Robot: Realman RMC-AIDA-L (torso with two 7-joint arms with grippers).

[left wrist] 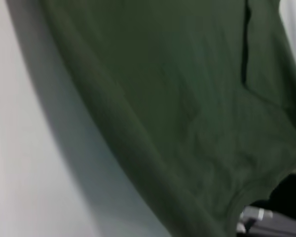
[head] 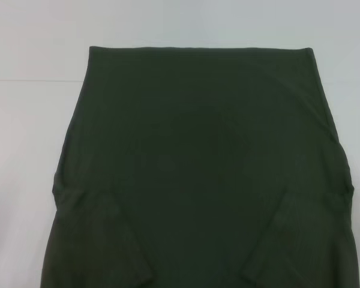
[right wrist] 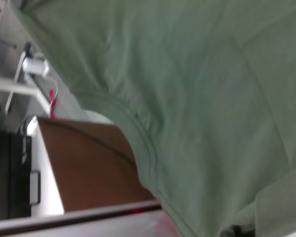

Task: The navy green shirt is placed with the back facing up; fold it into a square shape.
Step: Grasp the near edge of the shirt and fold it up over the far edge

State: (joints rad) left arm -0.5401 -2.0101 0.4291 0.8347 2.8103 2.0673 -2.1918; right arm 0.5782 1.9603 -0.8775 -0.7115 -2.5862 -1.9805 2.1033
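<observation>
The big dark olive-green soft cotton shirt [head: 198,174] lies on the white tabletop [head: 24,150], sleeves tucked inward, probably prepping the square fold. Both claws are closed on the shirt.

one navy green shirt [head: 198,174] lies on one white table [head: 24,150]; beyond the table edge, the right wrist view shows one brown panel [right wrist: 89,163]

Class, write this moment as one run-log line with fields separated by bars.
item: navy green shirt | state: spread flat on white table, sleeves folded inward | near end: hangs past table edge | claws: both partly visible | square fold: not done
</observation>
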